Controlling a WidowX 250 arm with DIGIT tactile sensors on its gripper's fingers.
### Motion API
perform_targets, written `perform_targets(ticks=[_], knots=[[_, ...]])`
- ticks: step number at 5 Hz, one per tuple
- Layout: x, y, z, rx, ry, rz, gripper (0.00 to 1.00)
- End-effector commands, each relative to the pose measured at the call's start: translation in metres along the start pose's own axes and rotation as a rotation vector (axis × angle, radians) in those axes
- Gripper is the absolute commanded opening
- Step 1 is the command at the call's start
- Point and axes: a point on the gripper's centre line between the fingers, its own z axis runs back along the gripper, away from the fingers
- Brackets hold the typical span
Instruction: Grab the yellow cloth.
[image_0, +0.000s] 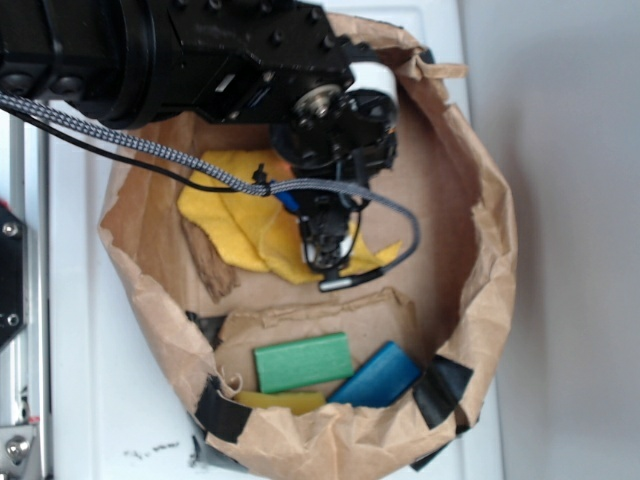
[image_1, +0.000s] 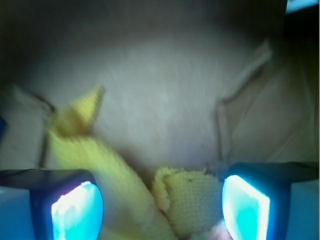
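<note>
The yellow cloth (image_0: 245, 225) lay crumpled on the floor of a paper bag (image_0: 490, 250), bright, terry-textured, with pointed corners. The pincer (image_1: 162, 205) stood apart, a fold of cloth between its fingers (image_1: 77, 210).

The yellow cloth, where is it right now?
In the exterior view, the yellow cloth lies in the paper bag's upper left, under the gripper, above the green block.

The end effector (image_1: 162, 200) points downward from the black arm (image_0: 180, 50), fingers spread apart.
</note>
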Motion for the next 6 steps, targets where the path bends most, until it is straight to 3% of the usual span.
perform_targets(ticks=[1, 2, 4, 6], knots=[[0.008, 0.013, -0.029, 0.111, -0.049, -0.013, 0.84], [0.014, 0.012, -0.034, 0.131, -0.048, 0.011, 0.00], [0.018, 0.008, -0.018, 0.081, -0.046, 0.029, 0.00], [0.014, 0.001, 0.009, 0.010, -0.006, 0.031, 0.00]])
